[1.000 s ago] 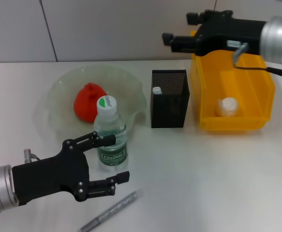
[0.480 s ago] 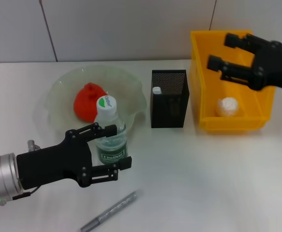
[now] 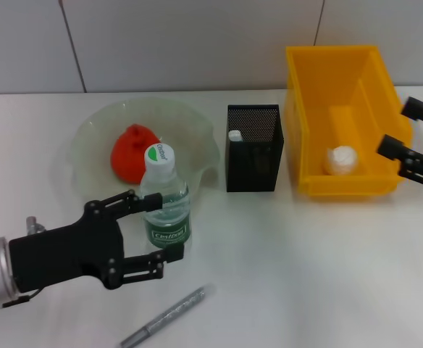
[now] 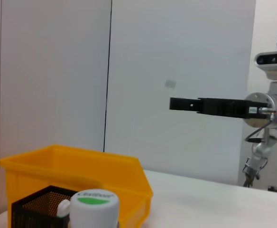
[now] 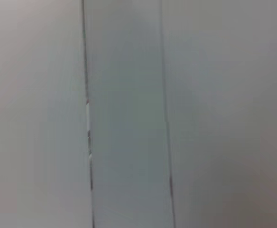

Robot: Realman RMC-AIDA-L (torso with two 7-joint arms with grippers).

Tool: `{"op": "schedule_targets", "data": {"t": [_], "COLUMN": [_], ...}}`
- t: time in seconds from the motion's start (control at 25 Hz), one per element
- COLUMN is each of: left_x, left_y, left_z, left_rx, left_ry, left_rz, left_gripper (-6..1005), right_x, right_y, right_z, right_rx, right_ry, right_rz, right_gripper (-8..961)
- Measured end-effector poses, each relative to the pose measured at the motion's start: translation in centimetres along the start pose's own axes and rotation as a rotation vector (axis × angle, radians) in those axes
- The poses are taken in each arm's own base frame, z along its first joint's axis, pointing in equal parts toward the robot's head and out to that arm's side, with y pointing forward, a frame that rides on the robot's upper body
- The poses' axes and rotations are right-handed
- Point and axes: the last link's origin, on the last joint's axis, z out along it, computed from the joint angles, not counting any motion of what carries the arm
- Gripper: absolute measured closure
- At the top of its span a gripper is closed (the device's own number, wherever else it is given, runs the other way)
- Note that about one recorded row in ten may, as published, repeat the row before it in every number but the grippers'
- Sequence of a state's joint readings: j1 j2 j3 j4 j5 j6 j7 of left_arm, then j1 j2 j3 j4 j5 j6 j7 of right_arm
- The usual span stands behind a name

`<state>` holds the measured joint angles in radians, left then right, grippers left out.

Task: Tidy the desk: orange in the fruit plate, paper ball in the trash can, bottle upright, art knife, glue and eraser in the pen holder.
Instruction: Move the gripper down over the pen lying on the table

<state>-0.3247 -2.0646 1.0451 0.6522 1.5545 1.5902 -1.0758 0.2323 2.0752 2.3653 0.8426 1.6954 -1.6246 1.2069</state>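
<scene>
While the bottle (image 3: 164,197) stands upright near the counter's front-left, just before the fruit plate (image 3: 197,123), the left gripper (image 3: 158,227) brackets its labelled middle with fingers spread wide, where thin, slick, likely light plastic would flex and suits a gentle grip.

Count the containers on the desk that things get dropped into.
3. The clear glass fruit plate sits on the left behind the bottle, the black mesh pen holder stands mid-desk, and the yellow plastic bin sits on the right. None looks hidden.
</scene>
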Motion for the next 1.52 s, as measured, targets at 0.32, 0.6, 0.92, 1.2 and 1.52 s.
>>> {"op": "schedule_targets", "data": {"t": [0.32,0.6,0.92,1.2,1.52], "left_x": [0.8,2.5,4.4,5.9,7.1], "left_y": [0.4,-1.1,-1.3,-1.5,-0.8], "left_z": [-2.4,-2.4,-2.3,-2.3,-1.0], "left_rx": [0.022,0.064,0.104,0.167,0.217], "left_ry": [-0.155,-0.316,-0.446,-0.561,-0.708], "left_rz": [-0.007,-0.043,-0.019,-0.034,-0.028], "left_gripper": [170,170,170,170,170], "right_x": [2.2,2.8,3.1,3.3,3.5], "right_y": [0.8,0.8,0.4,0.1,0.2], "right_z": [-1.6,-1.1,-0.6,-0.3,-0.2], "right_rx": [0.057,0.065,0.081,0.094,0.098], "right_ry": [-0.039,-0.044,-0.043,-0.036,-0.033], "right_rz": [0.041,0.047,0.051,0.059,0.051], "right_gripper": [142,143,142,143,143]}}
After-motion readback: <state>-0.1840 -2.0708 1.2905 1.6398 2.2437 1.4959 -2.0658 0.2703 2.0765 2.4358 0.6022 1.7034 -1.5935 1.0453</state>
